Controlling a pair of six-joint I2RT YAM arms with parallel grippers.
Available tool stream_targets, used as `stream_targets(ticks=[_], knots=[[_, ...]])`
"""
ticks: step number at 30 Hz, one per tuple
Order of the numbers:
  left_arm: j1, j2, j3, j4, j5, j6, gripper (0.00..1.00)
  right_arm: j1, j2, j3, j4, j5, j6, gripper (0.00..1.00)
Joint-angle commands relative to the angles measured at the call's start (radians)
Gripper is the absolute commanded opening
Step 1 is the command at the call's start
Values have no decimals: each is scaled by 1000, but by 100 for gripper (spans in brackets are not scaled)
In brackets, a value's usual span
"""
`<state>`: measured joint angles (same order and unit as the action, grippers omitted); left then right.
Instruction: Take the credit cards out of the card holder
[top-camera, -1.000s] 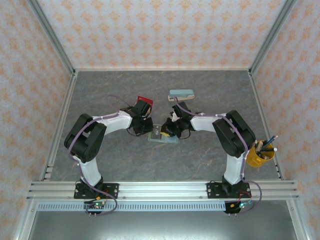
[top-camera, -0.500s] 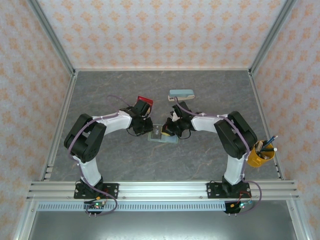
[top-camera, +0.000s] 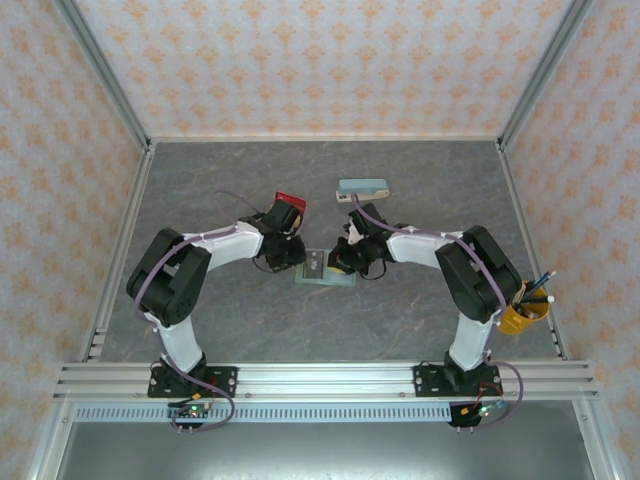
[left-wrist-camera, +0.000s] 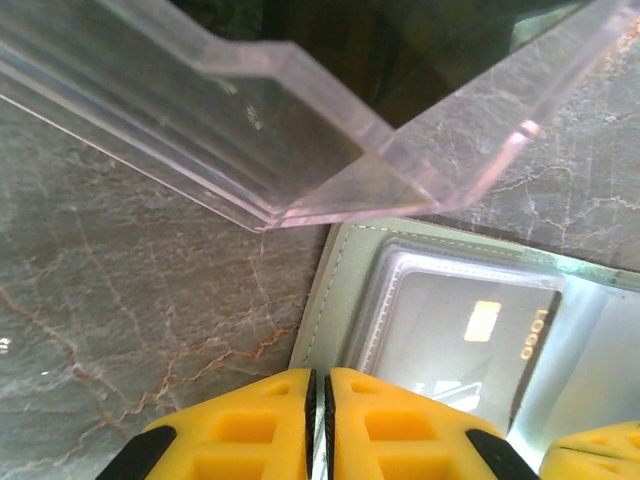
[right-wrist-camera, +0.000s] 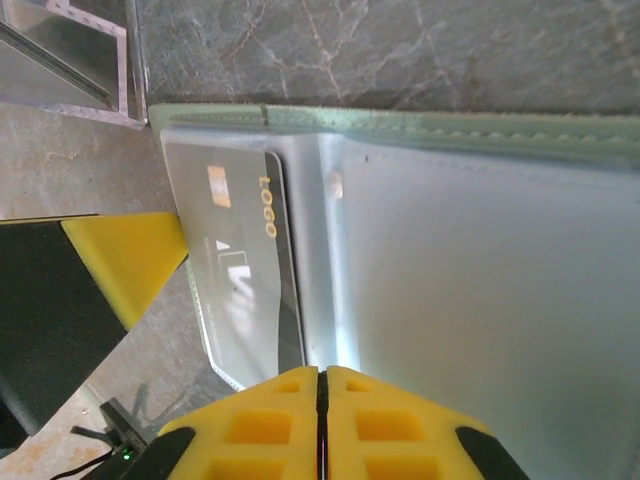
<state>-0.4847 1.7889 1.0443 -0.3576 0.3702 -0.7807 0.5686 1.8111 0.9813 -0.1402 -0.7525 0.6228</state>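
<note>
Yellow is the nearest colour, a cup (top-camera: 520, 312) of pens standing by the right arm's base at the table's (top-camera: 200, 320) near right. Further in, at the middle of the table, both arms bend inward and meet over the card holder (top-camera: 327, 270), which lies open and flat with its sage-green stitched edge and pale panels up. The left gripper (left-wrist-camera: 318, 420) hangs over the holder's left edge with its pads slightly apart. The right gripper (right-wrist-camera: 322, 420) hangs over the inner panel, its pads together. Whether either pinches a thin edge cannot be told. Between them a dark grey credit card (right-wrist-camera: 240, 270) marked with a gold logo lies under the clear window of its slot, not yet drawn out. A clear acrylic piece (left-wrist-camera: 300, 130) sits just beyond the holder's corner. Past the left wrist a red item sits in the clear acrylic piece. Farthest back, a teal case (top-camera: 362, 187) rests on its own. By this reckoning the task is at an early stage. The grey card at least is left, and how many others sit in the slots cannot be told.
</note>
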Motion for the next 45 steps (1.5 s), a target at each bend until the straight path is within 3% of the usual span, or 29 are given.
stream_targets(ticks=[1,16,45], knots=[[-11,-69,-10,-15,24,10,15,-4,-15,-8,14,-19,-6,14],[-11,-24,-30,25,68,1,19,-4,21,7,9,-12,3,25],[-12,52,-36,62,124,-15,12,-3,52,8,60,-51,3,20]])
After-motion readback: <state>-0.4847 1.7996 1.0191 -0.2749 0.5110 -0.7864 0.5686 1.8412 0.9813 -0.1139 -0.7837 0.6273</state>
